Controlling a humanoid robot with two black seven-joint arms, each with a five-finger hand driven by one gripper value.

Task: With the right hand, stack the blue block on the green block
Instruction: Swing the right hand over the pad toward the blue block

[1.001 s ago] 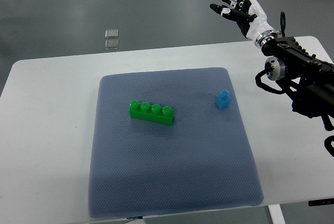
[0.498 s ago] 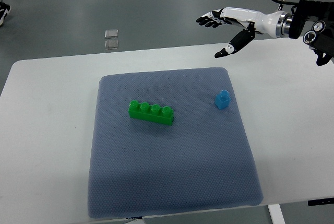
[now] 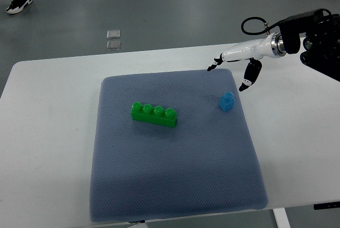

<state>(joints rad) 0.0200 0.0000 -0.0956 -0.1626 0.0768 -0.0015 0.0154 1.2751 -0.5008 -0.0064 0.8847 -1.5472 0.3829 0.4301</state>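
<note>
Far to the left of the fingers, at the picture's top-left corner, a person's shoe and leg show on the grey floor, where half a second ago only a toe showed at the left edge. Two small clear squares lie on the floor beyond the white table. No writing or brand can be read on anything in view.

On the blue-grey mat, the green block, a long brick with four studs, lies well left of the fingers and slightly toward the robot; it has not shifted. Bare mat surrounds it on every side, with a wide open stretch on the near half.

The blue block stands near the mat's right edge, unmoved, just below and between the forefinger tip and the thumb, apart from both.

The right hand has come down from above the far table edge, where it hung half a second ago, and now sits low over the mat's far right corner. Its fingers are spread and hold nothing: the long fingers reach leftward, and the thumb hangs down toward the table just right of the blue block. Bare white table lies to the right of the thumb.
</note>
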